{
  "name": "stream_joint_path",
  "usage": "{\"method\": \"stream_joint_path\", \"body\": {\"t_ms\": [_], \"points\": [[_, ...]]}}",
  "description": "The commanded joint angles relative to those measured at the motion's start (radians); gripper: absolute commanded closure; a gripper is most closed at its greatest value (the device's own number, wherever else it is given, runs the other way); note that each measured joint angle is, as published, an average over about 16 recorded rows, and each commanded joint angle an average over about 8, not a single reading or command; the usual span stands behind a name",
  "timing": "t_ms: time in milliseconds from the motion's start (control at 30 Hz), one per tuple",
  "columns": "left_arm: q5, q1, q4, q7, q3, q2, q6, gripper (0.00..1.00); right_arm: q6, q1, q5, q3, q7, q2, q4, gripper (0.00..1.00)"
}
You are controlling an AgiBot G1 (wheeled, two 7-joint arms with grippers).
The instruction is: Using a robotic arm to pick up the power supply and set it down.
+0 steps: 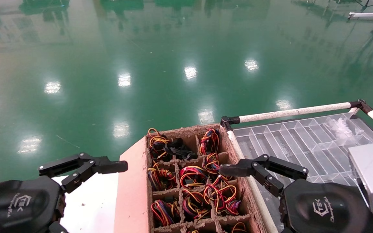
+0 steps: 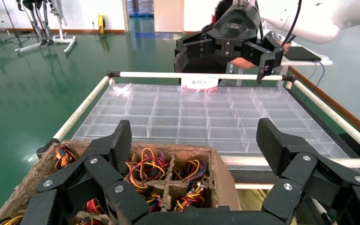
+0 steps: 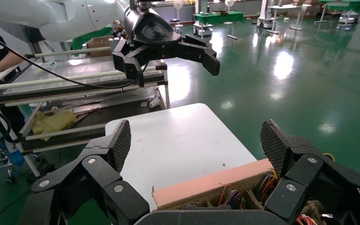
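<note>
Power supply: wire bundles (image 1: 222, 195) are seen in the cardboard tray (image 1: 141, 181). Right gripper (image 1: 235, 170) and left gripper (image 1: 108, 166), both spread apart, are held beside the tray.

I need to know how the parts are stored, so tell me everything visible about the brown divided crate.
The crate looks like rough moulded pulp or cardboard, brown with crumbly edges, split by thin walls into a grid of cells. Most cells hold coiled wire bundles in red, yellow, orange and purple; one far cell holds black cable. It sits upright between a white tabletop and a clear compartment tray.
</note>
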Motion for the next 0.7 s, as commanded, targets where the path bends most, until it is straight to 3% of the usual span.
{"method": "stream_joint_path", "body": {"t_ms": [33,700], "points": [[0.000,0.000,0.000,0.000,0.000,0.000,0.000,1.00,0.000,0.000,0.000,0.000,0.000,0.000,0.000,0.00],[0.000,0.000,0.000,0.000,0.000,0.000,0.000,1.00,0.000,0.000,0.000,0.000,0.000,0.000,0.000,0.00]]}}
